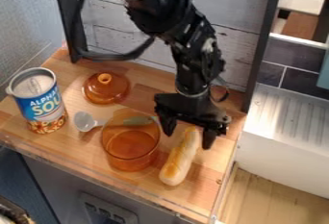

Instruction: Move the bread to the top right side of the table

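Observation:
The gripper point(188, 133) hangs over the right part of the wooden table, its two fingers spread apart. Between and slightly below them lies the upper end of the bread point(179, 159), a long pale loaf with a golden top. The loaf slants from the upper right down to the lower left, toward the table's front edge. Gaps show between the loaf and both fingers. The black gripper body covers the table area just behind the loaf's far end.
An amber glass pot point(130, 144) stands just left of the bread. Its amber lid point(106, 88) lies farther back. A spoon point(85, 121) with a green handle is behind the pot, and a soup can point(40, 102) stands at the left. A grey plank wall point(243, 50) bounds the back.

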### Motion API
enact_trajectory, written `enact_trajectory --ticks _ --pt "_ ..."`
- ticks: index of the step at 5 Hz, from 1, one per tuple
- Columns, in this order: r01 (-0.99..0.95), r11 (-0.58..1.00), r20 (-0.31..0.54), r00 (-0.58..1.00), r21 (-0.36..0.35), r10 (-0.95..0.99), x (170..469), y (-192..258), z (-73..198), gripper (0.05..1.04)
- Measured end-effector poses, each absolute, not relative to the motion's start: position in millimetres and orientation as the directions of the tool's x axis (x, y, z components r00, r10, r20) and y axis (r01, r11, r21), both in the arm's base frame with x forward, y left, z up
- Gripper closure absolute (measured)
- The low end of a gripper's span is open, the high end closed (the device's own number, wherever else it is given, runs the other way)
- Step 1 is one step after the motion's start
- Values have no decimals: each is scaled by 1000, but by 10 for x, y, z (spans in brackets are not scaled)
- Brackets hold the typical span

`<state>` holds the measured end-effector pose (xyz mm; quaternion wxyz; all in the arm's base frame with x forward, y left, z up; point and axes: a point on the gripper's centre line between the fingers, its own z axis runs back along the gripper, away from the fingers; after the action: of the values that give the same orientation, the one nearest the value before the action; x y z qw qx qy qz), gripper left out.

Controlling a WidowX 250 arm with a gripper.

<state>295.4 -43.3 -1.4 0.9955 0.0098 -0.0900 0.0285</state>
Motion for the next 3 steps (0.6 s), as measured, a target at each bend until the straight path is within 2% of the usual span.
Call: enact_trajectory --ticks 2,3 --pt "-38 999 136 990 1 37 2962 -475 -240 84" --pt "-31 999 125 992 -12 32 2959 -462 -323 124"
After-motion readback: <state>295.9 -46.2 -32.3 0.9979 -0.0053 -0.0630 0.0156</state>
